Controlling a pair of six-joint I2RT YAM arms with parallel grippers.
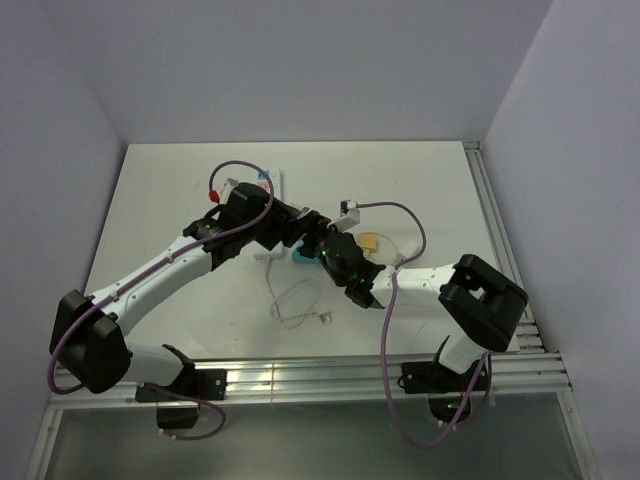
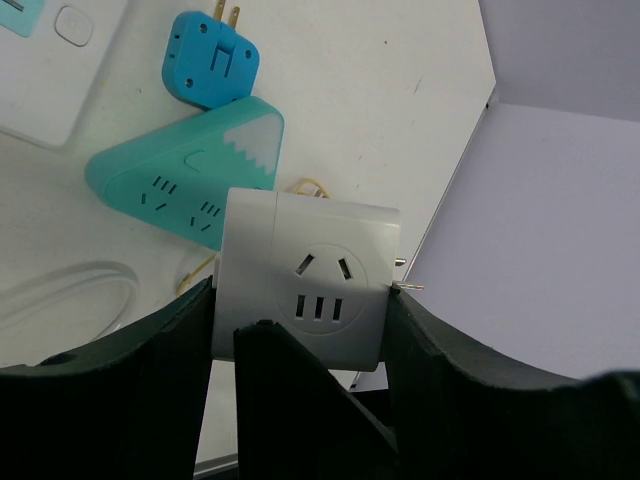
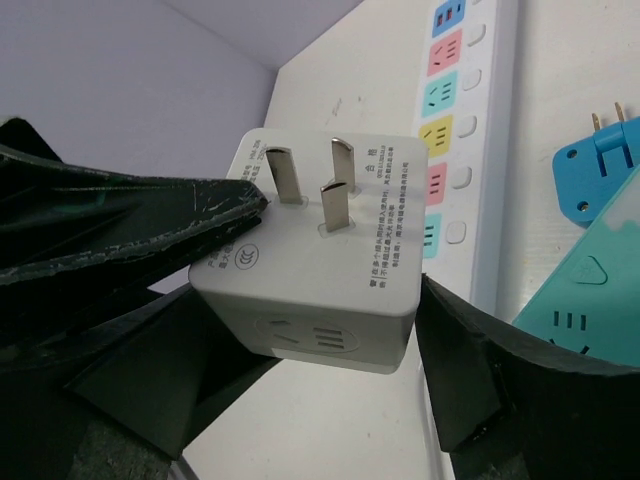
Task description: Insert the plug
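From my station I see a plain white table boxed in by pale lilac-grey walls, with ribbed aluminium rails along its near edge and right side. Both arms meet over the middle of the table. The left gripper is part-way closed with a finger pressed to each side of the white cube plug, holding it off the surface. Its socket face looks back at the left wrist camera and its three flat prongs point toward the right wrist camera. The right gripper has its jaws spread wide on either side of the same cube, and I cannot tell whether they pinch it. On the prong face I can read a CCC mark, but the grey print around it is too fine to make out. Behind the cube lies the white power strip, its sockets tagged with blue, pink, teal and yellow stickers bearing socket symbols. A teal triangular adapter and a small blue plug lie just beside the strip. A loose white cable curls nearer the arm bases.
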